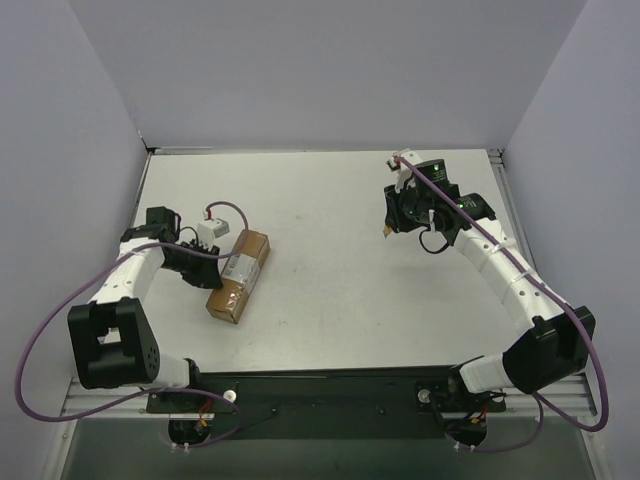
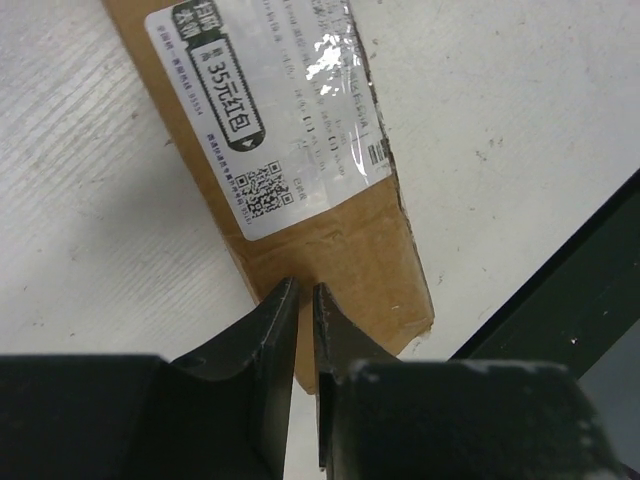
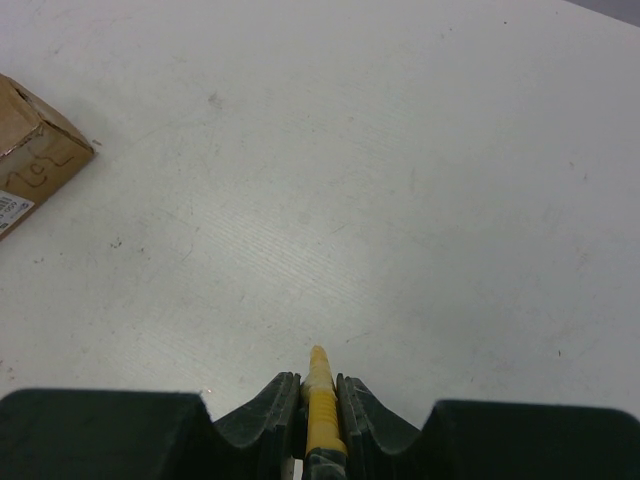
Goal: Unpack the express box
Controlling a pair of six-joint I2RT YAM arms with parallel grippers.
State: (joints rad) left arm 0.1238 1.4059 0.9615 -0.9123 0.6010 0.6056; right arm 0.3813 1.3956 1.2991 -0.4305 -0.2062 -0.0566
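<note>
The express box (image 1: 240, 275) is a brown parcel with a white label, lying closed and slanted on the table's left side. In the left wrist view its label and near end (image 2: 330, 240) take up the middle of the frame. My left gripper (image 1: 208, 266) sits at the box's left side, and its jaws (image 2: 305, 295) are together with only a sliver between them, over the box's near edge and holding nothing. My right gripper (image 1: 392, 226) hovers at the far right, shut on the yellow utility knife (image 3: 322, 400), whose tip points forward over bare table. A box corner (image 3: 35, 150) shows at the left of the right wrist view.
Grey walls close off the table at the left, back and right. A black mounting rail (image 1: 320, 385) runs along the near edge and shows as a dark bar (image 2: 560, 290) just beyond the box's near end.
</note>
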